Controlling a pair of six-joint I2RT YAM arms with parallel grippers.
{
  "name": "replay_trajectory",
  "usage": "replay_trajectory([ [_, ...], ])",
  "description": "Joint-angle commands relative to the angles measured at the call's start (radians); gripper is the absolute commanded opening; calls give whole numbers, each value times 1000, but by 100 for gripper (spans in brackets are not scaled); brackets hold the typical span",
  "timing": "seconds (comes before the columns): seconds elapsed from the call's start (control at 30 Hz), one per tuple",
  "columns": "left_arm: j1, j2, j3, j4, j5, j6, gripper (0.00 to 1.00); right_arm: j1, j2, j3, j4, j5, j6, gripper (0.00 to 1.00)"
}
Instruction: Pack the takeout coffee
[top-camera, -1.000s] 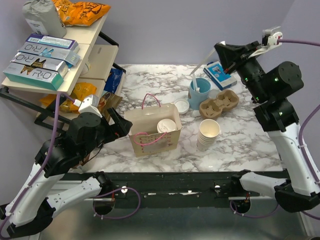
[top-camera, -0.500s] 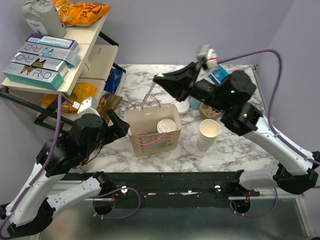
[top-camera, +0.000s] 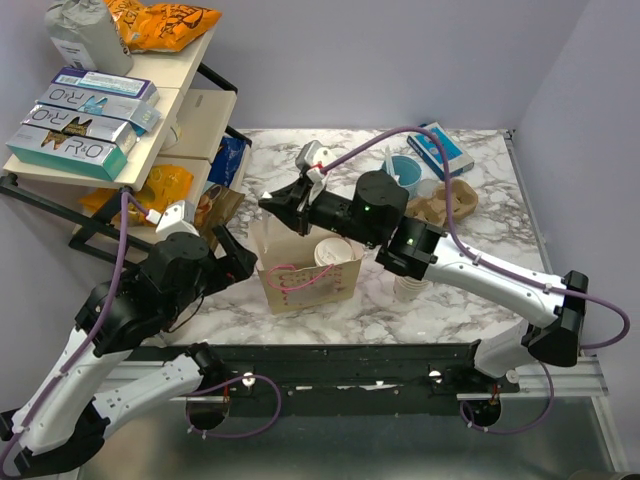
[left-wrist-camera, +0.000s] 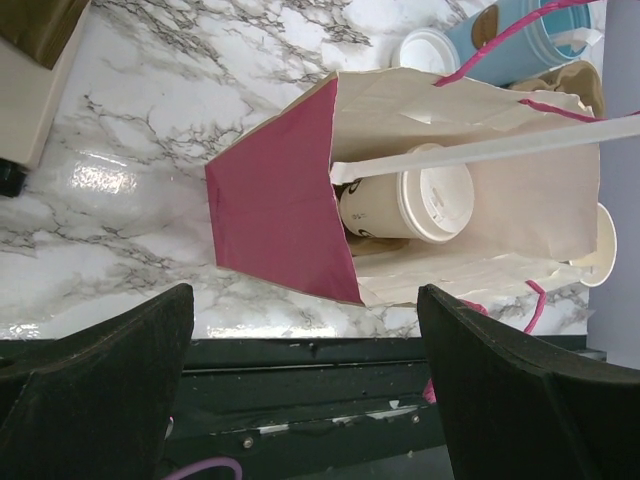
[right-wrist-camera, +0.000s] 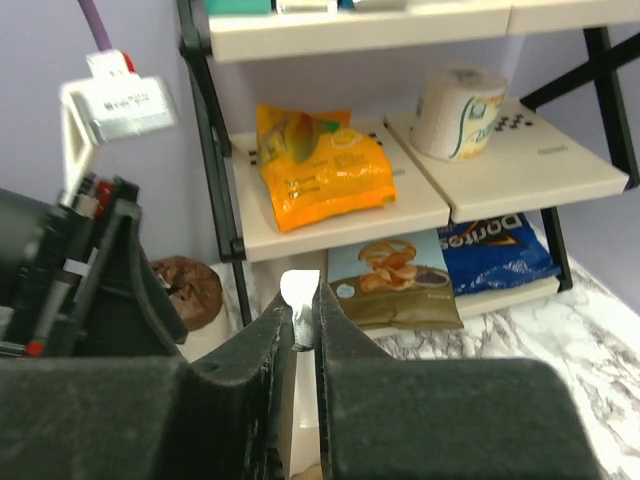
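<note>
The takeout coffee (top-camera: 329, 252), a white lidded cup, stands inside the cream paper bag (top-camera: 305, 280) with pink handles at the table's middle. The left wrist view shows the cup (left-wrist-camera: 420, 205) standing deep in the bag (left-wrist-camera: 270, 190). My right gripper (top-camera: 268, 200) hovers over the bag's far left corner, shut on a thin white stick (right-wrist-camera: 300, 290). That stick (left-wrist-camera: 470, 150) crosses the bag's mouth above the cup. In its own view the right gripper (right-wrist-camera: 305, 305) pinches the stick's end. My left gripper (top-camera: 236, 255) is open and empty just left of the bag, also seen in its own view (left-wrist-camera: 300, 300).
A light-blue mug (top-camera: 405, 168), a cardboard cup carrier (top-camera: 458, 200) and a blue box (top-camera: 440, 148) stand at the back right. Stacked cream cups (top-camera: 405, 287) sit right of the bag, under my right arm. A shelf rack (top-camera: 110, 110) with snack bags (right-wrist-camera: 320, 165) lines the left.
My right arm has swung from the mug at the back right across to the left, over the bag, carrying the white stick. The left arm has barely moved.
</note>
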Motion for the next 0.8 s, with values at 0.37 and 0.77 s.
replay_trajectory([
  [0.37,-3,-23,-9,5,-3,13,99,22,-33,117,-189,171,99,100],
  [0.77,-3,14,-38,-36,-81,-46,99,-388,-313,32,-627,475,323,100],
])
